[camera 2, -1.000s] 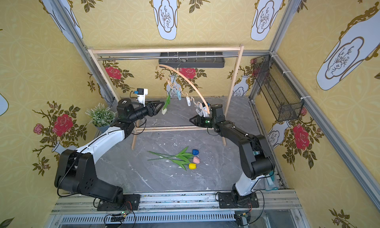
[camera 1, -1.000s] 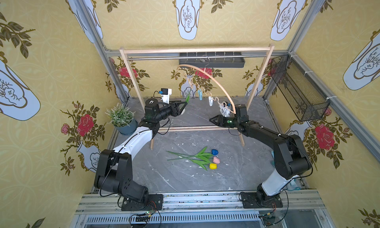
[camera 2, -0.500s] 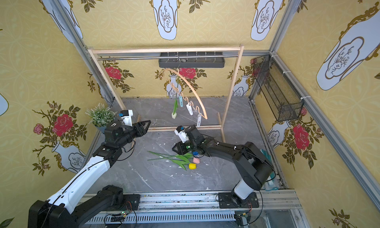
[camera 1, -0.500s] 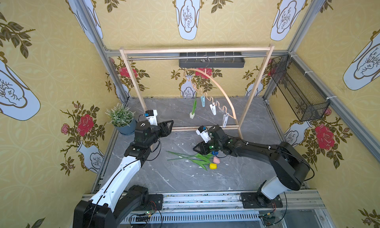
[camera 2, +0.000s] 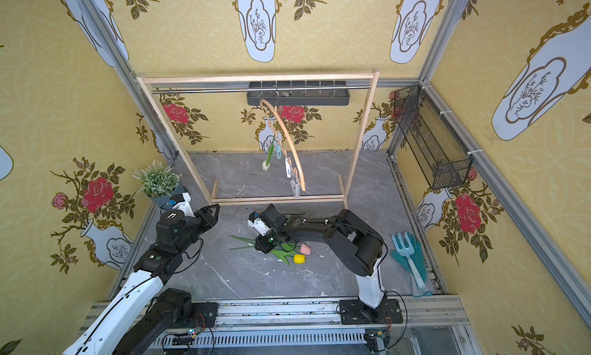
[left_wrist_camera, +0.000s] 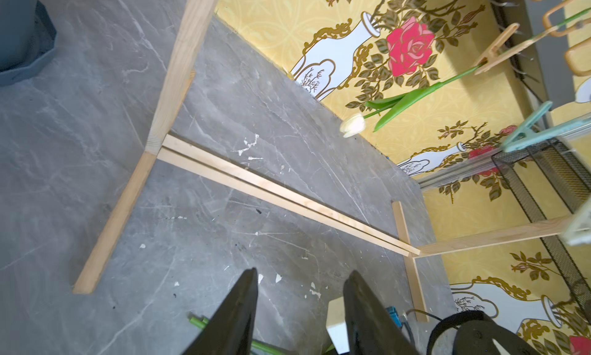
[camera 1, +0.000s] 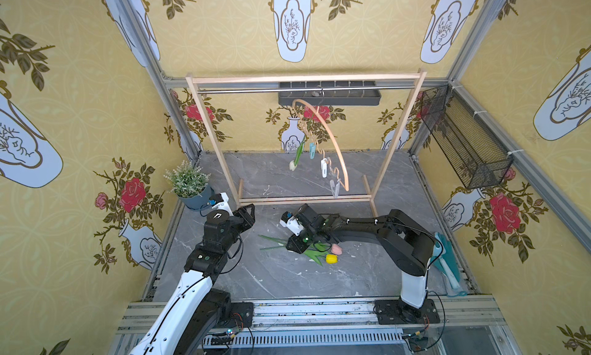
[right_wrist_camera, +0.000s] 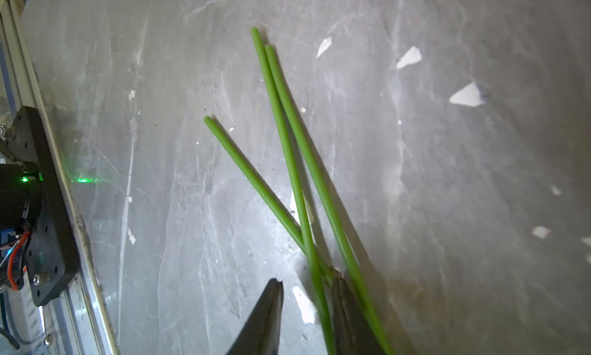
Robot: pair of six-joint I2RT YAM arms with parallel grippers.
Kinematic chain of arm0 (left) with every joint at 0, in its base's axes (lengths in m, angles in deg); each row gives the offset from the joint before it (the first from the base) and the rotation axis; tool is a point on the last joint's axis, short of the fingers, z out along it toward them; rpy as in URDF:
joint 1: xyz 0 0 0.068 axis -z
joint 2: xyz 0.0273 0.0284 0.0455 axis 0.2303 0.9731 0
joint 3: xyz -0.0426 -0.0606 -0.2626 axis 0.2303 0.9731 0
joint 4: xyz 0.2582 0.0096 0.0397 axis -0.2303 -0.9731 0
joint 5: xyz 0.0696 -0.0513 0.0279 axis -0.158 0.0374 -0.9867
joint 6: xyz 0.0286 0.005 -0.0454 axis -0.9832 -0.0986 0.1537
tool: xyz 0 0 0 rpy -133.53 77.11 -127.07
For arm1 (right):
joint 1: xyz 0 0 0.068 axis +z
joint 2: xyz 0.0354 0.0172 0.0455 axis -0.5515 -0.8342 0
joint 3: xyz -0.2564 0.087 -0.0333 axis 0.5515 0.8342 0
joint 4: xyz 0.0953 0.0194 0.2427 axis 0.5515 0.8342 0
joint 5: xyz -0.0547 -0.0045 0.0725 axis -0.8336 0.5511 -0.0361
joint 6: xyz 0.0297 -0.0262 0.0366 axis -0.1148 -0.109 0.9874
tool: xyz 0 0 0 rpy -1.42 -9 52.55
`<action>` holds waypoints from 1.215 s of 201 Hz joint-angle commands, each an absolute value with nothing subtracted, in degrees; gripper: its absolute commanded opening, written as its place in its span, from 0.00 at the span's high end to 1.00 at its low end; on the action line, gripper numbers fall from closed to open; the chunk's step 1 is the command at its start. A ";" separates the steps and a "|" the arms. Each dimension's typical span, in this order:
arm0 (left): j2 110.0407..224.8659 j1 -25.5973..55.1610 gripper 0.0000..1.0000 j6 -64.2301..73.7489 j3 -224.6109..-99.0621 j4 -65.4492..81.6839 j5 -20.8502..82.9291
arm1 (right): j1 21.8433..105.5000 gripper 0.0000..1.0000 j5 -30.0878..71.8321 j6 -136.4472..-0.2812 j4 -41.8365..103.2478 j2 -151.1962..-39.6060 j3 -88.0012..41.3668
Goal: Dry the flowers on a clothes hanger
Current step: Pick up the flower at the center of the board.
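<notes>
Having left the white tulip pegged on the clothes hanger well above it, the right gripper now straddles a stem of the three flowers lying under it, jaws narrowing but unclosed; the left gripper waits half-open, empty.

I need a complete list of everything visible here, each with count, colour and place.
tulips on the floor: three, green stems, pink and yellow heads, third head hidden; under the right arm.
hanging tulip: one, white, pegged head-down on the hanger.
hanger: one, light wood, on the rack's rail.
free pegs: three, light blue and white, on the hanger.
rack: one, wood, at the back.
potted plant: one, green-white, beside the left arm.
wire basket: one, black, side wall.
tray: one, dark grey, back wall.
garden fork on gloves: one fork, light blue, beside the right arm's base.
left claw: black, open, empty.
right claw: black, partly open around one stem.
</notes>
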State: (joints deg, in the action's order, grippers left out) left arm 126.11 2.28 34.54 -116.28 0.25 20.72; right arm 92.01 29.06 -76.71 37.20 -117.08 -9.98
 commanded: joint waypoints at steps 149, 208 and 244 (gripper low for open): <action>126.16 2.50 0.56 32.15 -117.56 -2.08 23.16 | 94.56 1.00 24.24 -80.93 40.72 -114.83 -12.67; 126.75 6.55 0.58 31.59 -118.99 -0.56 33.42 | 89.82 1.00 28.85 -71.33 27.00 -104.67 -6.30; 130.46 11.36 0.58 30.66 -121.24 2.82 38.54 | 85.59 1.00 32.58 -65.91 19.02 -100.28 -1.88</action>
